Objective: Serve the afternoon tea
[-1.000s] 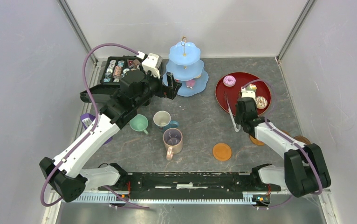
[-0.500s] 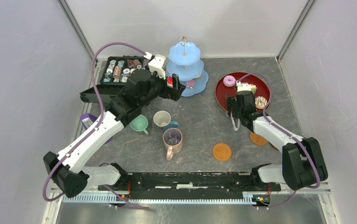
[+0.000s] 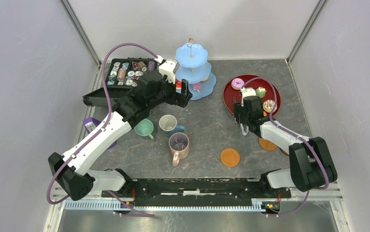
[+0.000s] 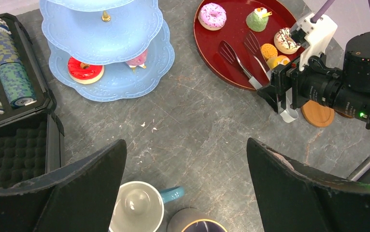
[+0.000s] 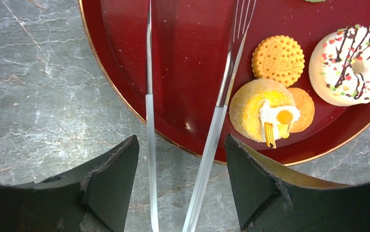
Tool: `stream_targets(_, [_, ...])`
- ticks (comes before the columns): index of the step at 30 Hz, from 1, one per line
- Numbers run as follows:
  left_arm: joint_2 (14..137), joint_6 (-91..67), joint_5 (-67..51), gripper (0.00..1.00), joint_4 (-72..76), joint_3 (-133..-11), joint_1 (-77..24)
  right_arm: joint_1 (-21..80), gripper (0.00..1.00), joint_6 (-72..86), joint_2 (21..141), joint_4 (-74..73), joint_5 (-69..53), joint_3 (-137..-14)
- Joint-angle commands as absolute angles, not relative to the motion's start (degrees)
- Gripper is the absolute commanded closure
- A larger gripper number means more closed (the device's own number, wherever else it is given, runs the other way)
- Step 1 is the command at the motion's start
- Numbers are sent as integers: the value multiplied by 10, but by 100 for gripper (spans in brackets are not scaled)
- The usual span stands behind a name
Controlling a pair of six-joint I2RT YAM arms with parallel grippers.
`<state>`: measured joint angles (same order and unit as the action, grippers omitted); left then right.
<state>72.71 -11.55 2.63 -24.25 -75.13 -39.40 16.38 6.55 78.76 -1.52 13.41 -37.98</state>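
The pale-blue three-tier stand [image 3: 192, 67] holds a red doughnut [image 4: 85, 71] and a pink pastry [image 4: 137, 59] on its bottom tier. My left gripper [image 4: 185, 159] hovers open and empty just in front of the stand, above the white-and-blue mug [image 4: 137, 208] and the pink-purple mug [image 4: 197, 224]. My right gripper [image 5: 182, 164] is open at the near-left rim of the red tray [image 5: 183, 72]. Both arms of the metal tongs [image 5: 217, 111] lie between its jaws, spread, clear of both pads. On the tray are a yellow pastry [image 5: 263, 108], a biscuit [image 5: 278, 58] and a sprinkled doughnut [image 5: 349, 63].
A mint-green mug [image 3: 143, 127] stands left of the other two. Brown coasters lie at the front [image 3: 230, 156] and under the right arm [image 3: 267, 144]. The open black case [image 3: 125, 72] of patterned discs sits at the back left. A pink doughnut [image 4: 212, 14] and a green pastry [image 4: 257, 19] lie further back on the tray.
My right gripper has opened and the tongs' arms have sprung apart between its jaws. The left arm has stayed at the front of the stand.
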Motion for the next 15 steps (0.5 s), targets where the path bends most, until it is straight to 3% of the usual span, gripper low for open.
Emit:
stream_targets(1, [705,-110,6,0,-237,-759,-395,160,29,62,790,31,153,-362])
stream_targets(8, [673,-100,20,0,-217,-713,-397,145,49,73,808,58,138,-362])
stream_targets(15, [652,-96,28,0,-215,-695,-408,138,48,80,827,42,132,-411])
